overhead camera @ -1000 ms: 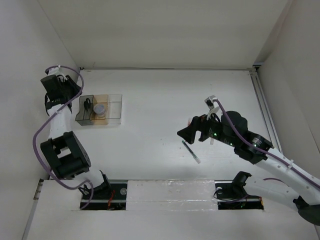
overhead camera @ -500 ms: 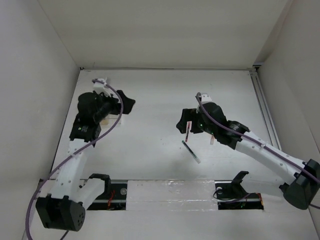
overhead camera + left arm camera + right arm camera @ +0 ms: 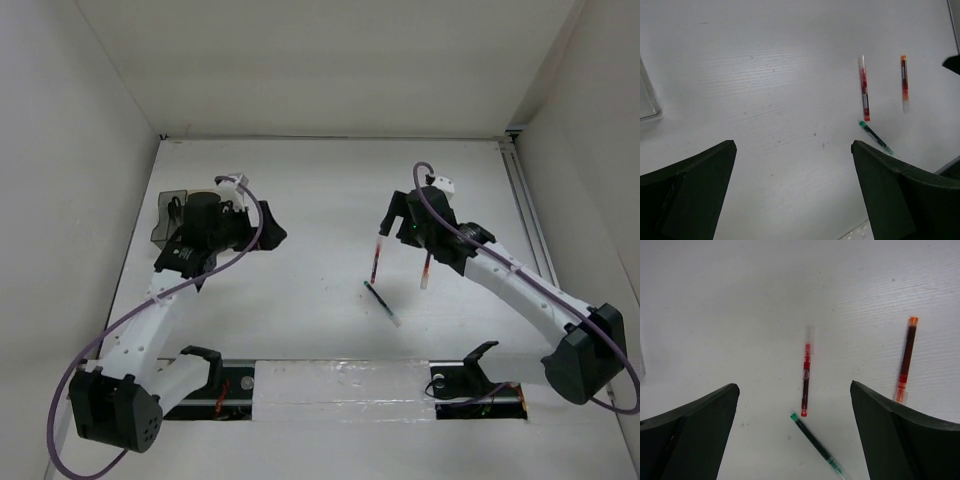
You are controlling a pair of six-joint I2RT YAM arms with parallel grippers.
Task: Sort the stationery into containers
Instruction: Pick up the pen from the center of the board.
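Observation:
Three pens lie loose on the white table: a red pen (image 3: pixel 377 260), a second red pen (image 3: pixel 426 272) to its right, and a dark pen with a clear tip (image 3: pixel 382 302) slanting just below them. My right gripper (image 3: pixel 395 215) hovers open above them, with the first red pen (image 3: pixel 805 375) and the dark pen (image 3: pixel 817 445) between its fingers and the other red pen (image 3: pixel 905 360) off to the right. My left gripper (image 3: pixel 268 228) is open and empty over bare table (image 3: pixel 793 146). The smoky cup (image 3: pixel 165 215) stands at the far left. My left arm covers most of the clear tray, whose corner (image 3: pixel 647 100) shows.
White walls close in the table on the left, back and right. A metal rail (image 3: pixel 525 215) runs along the right edge. The arm bases and a taped strip (image 3: pixel 340 380) line the near edge.
My left arm swung from the far left across the tray toward the middle, and its gripper opened. My right arm came down lower above the red pens.

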